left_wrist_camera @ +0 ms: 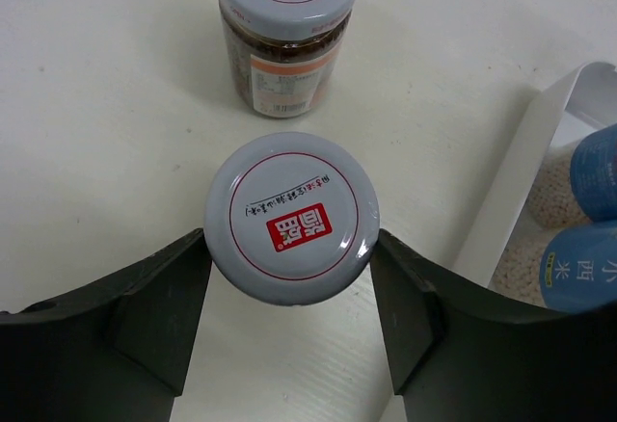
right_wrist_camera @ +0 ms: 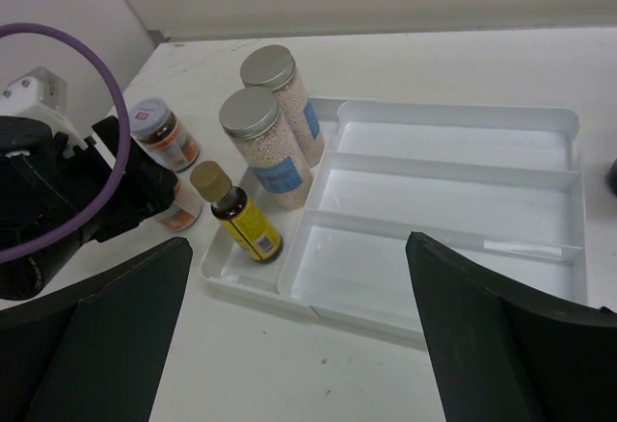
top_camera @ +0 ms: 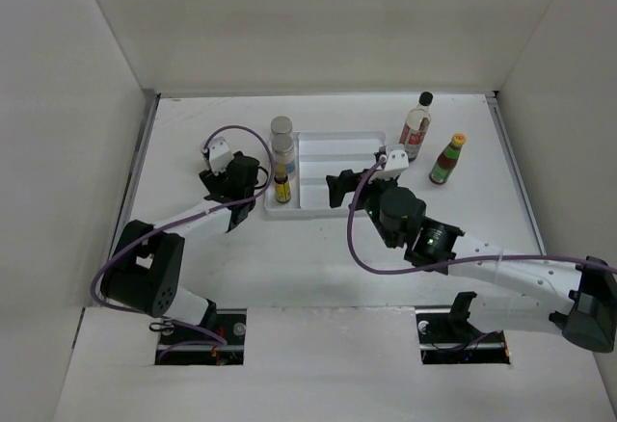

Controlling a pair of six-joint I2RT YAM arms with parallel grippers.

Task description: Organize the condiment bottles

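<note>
So every bottle was stood upright, long axis vertical, cap up. The squat jar [left_wrist_camera: 291, 218] was parked on the table [top_camera: 289, 268] just outside the tray [right_wrist_camera: 463, 112], at its 9 o'clock in the top view. The left gripper [left_wrist_camera: 289, 253] was placed around it, one finger on each side. The lid hid the contact, so whether it was actually pinched couldn't be told. A second jar [left_wrist_camera: 286, 32] was stood at the first one's 12 o'clock in the left wrist view, a little apart.

Inside the tray's 9 o'clock compartment, three things were lined up from 12 to 6: the back shaker [top_camera: 281, 125], the front shaker [top_camera: 282, 145] and the small dark bottle [top_camera: 282, 189]. The black-capped bottle [top_camera: 417, 125] and the yellow-capped bottle [top_camera: 447, 159] were left on the table off toward the tray's 3 o'clock, near each other.

The right gripper [right_wrist_camera: 297, 249] was hung over the tray's near edge, jaws spread wide, nothing held between them.

The table was plain white and boxed in by bare pale walls [top_camera: 318, 27].

Looks-wise, both jars were topped with pale grey lids printed with a red ring and a red square logo, with brownish stuff inside. The shakers were filled with white grains and wrapped in blue labels. The small bottle was given a yellow label.
</note>
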